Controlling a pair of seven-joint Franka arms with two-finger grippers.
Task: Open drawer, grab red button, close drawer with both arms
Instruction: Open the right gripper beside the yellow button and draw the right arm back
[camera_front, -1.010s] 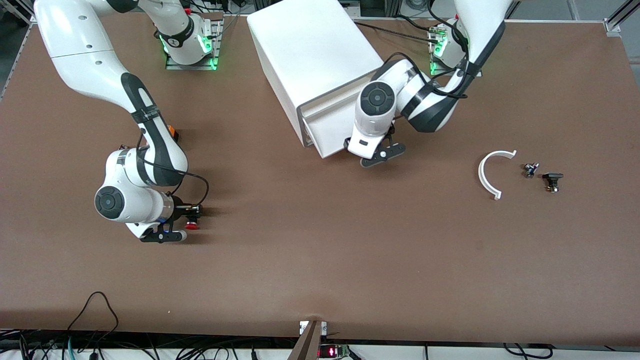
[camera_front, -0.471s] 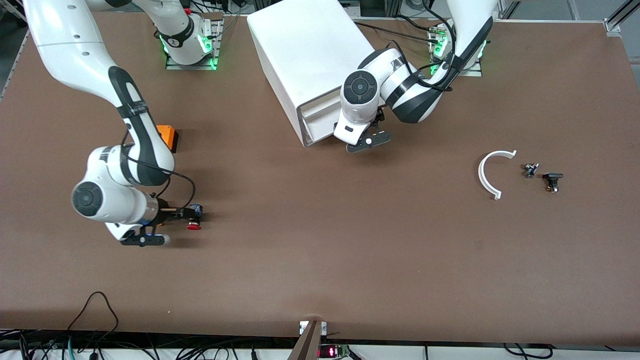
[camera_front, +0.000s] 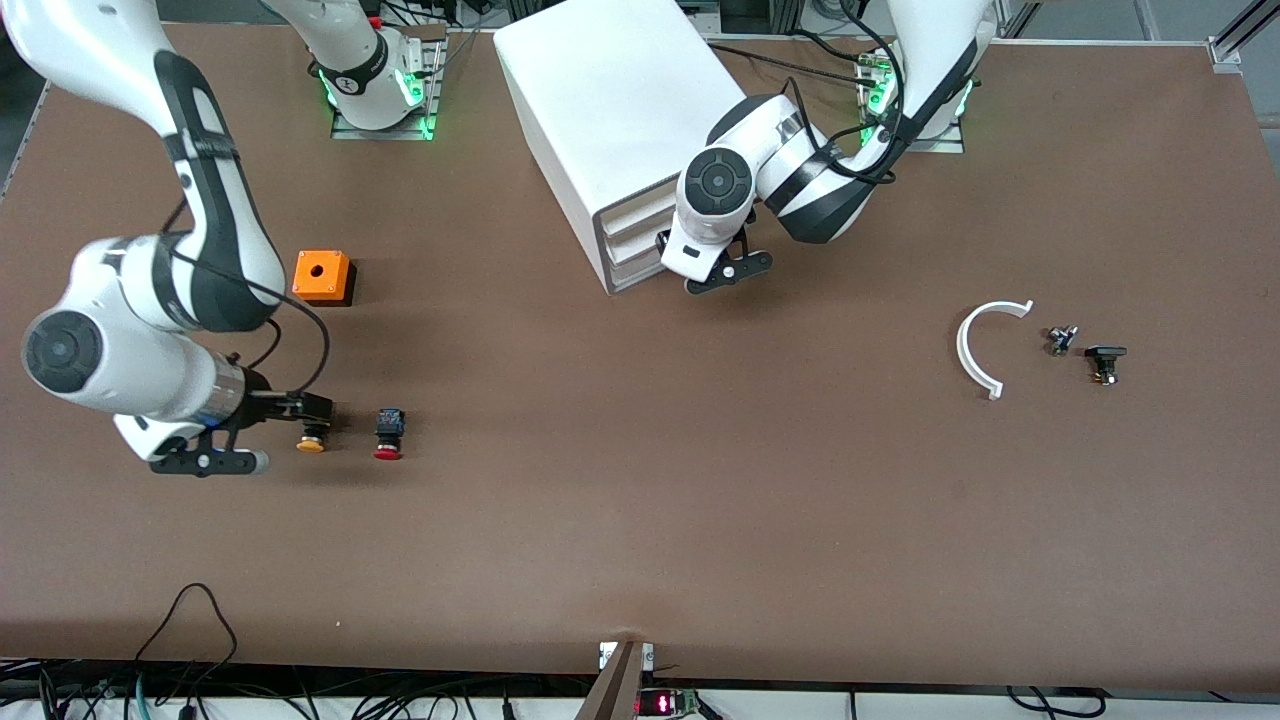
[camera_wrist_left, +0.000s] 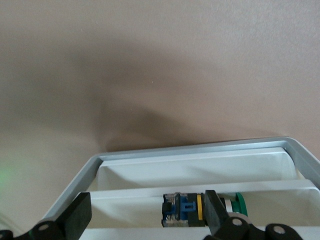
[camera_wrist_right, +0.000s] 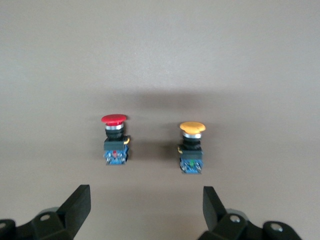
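The red-capped button (camera_front: 388, 436) lies on its side on the bare table, cap toward the front camera, with nothing touching it. My right gripper (camera_front: 300, 410) hangs open above the table, drawn back from the button (camera_wrist_right: 114, 141); its fingers (camera_wrist_right: 80, 205) are spread wide with nothing between them. The drawer (camera_front: 630, 245) sits flush in the face of the white cabinet (camera_front: 610, 90). My left gripper (camera_front: 672, 250) is at that face, open (camera_wrist_left: 146, 212). In the left wrist view, a green-capped button (camera_wrist_left: 186, 210) lies in a white tray past the fingers.
A yellow-orange-capped button (camera_front: 311, 443) lies beside the red one, toward the right arm's end (camera_wrist_right: 192, 147). An orange box with a hole (camera_front: 322, 276) stands farther from the front camera. A white curved strip (camera_front: 975, 350) and two small dark parts (camera_front: 1061, 339) (camera_front: 1104, 361) lie toward the left arm's end.
My right gripper opened, left the red button on the table and pulled back and up. My left gripper pushed the drawer from pulled out to flush in the cabinet.
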